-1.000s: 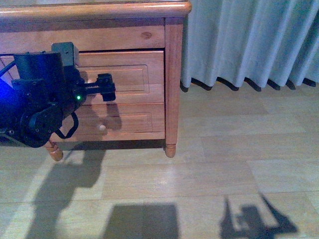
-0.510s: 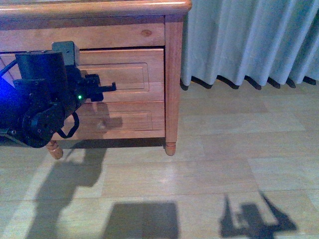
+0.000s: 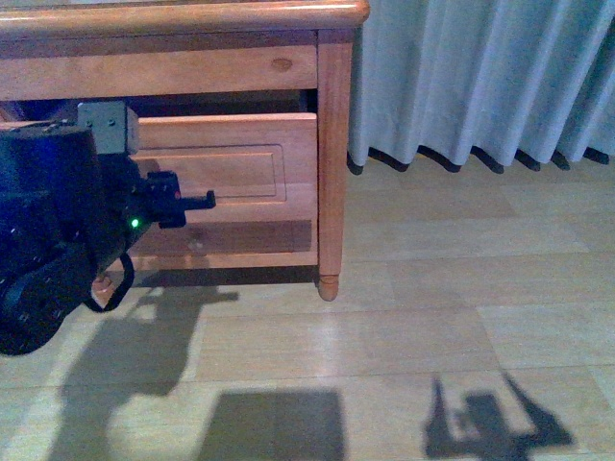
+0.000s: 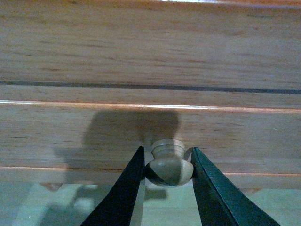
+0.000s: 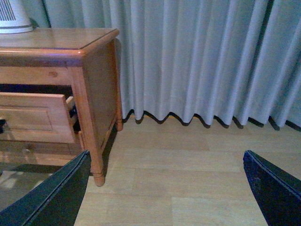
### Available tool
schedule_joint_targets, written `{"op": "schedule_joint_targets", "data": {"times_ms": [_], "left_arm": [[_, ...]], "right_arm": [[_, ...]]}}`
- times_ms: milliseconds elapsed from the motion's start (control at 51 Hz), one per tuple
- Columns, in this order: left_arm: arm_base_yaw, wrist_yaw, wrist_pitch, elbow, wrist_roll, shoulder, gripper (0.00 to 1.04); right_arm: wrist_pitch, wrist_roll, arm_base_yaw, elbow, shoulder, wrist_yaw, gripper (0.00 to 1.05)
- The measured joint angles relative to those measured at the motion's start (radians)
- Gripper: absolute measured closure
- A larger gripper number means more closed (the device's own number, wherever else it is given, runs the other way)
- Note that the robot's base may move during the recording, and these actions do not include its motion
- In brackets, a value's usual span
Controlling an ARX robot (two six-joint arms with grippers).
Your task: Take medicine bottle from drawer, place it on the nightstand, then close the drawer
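Your left hand pinches the single round knob of the drawer. The drawer is orange-brown with one recessed rectangular panel, and it stands partly out of the nightstand. One shallower drawer sits below it. Your right hand is spread wide above the floor.

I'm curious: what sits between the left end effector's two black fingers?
The round wooden knob of the orange-brown upper drawer, pinched by both fingers, seen in the left wrist view.
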Motion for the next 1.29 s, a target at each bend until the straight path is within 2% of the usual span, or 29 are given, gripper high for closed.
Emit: {"op": "schedule_joint_targets", "data": {"times_ms": [490,941,980,1118,1235,1294], "left_arm": [[-0.008,0.05,0.175,-0.418,0.0,-0.115,0.79],[-0.007,0.055,0.253,-0.502,-0.019,-0.12,0.79],[-0.007,0.055,0.253,-0.505,-0.024,-0.122,0.76],[-0.002,0.069,0.2,-0.562,-0.048,-0.105,0.55],[0.022,0.074,0.165,-0.589,-0.054,-0.189,0.27],[0.032,0.082,0.137,-0.602,-0.054,-0.247,0.17]], "right_arm": [[0.0,0.0,0.0,0.0,0.0,0.0,0.07],[0.0,0.0,0.0,0.0,0.0,0.0,0.07],[0.0,0.0,0.0,0.0,0.0,0.0,0.07],[0.0,0.0,0.0,0.0,0.0,0.0,0.07],[0.0,0.0,0.0,0.0,0.0,0.0,0.07],[0.0,0.0,0.0,0.0,0.0,0.0,0.07]]}}
